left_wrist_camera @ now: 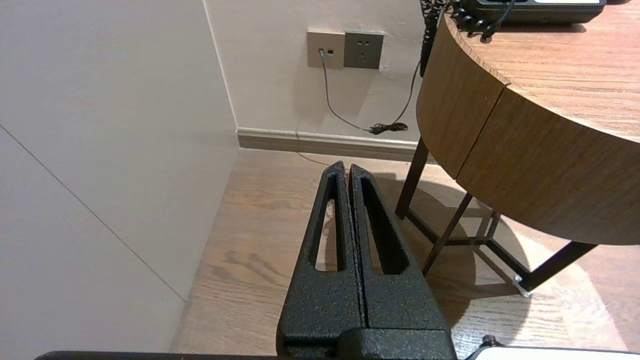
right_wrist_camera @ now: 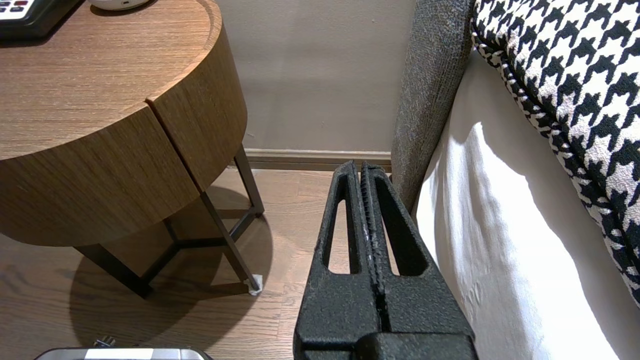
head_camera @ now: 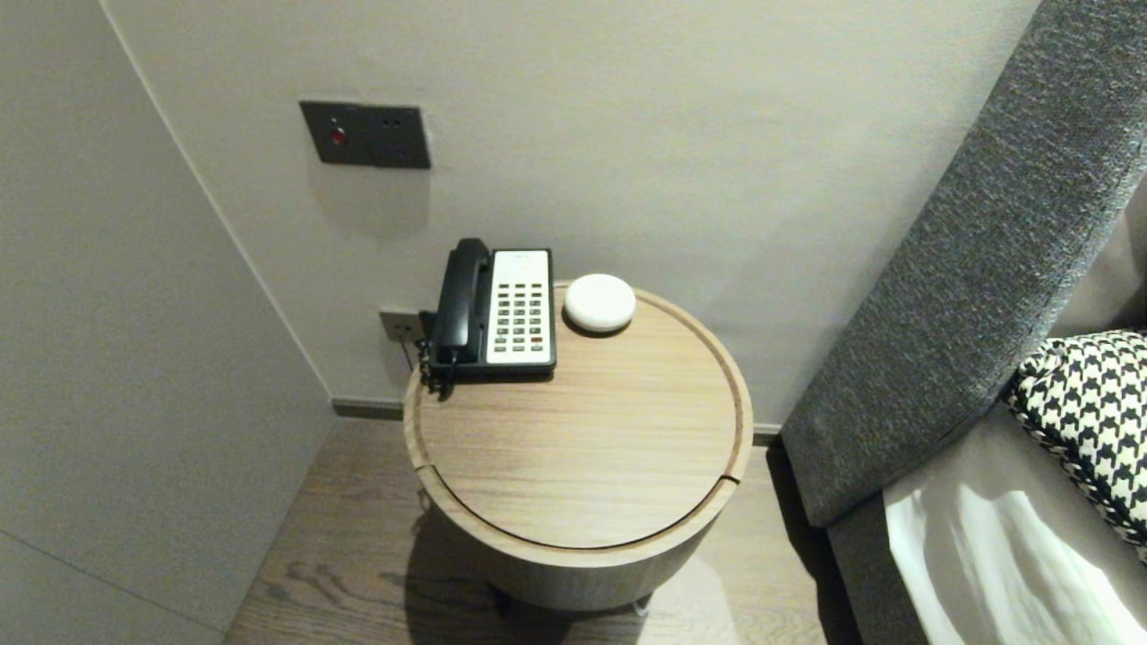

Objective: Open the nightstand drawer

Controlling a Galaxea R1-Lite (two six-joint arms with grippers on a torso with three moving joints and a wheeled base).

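Note:
A round wooden bedside table (head_camera: 582,466) stands against the wall. At its back sits a black and white desk phone (head_camera: 495,309) with the handset on its cradle, and beside it a small white round device (head_camera: 599,303). Neither arm shows in the head view. My left gripper (left_wrist_camera: 347,167) hangs shut and empty low over the wooden floor, beside the table's side (left_wrist_camera: 500,130) nearer the corner wall. My right gripper (right_wrist_camera: 360,166) is also shut and empty, low between the table (right_wrist_camera: 115,150) and the bed (right_wrist_camera: 500,240).
A grey upholstered headboard (head_camera: 968,269) and a bed with white sheet (head_camera: 1004,573) and a houndstooth pillow (head_camera: 1093,403) stand to the right. A wall (head_camera: 116,358) closes the left. Wall sockets (left_wrist_camera: 345,49) with a trailing cable (left_wrist_camera: 350,120) sit low behind the table; a switch panel (head_camera: 365,134) above.

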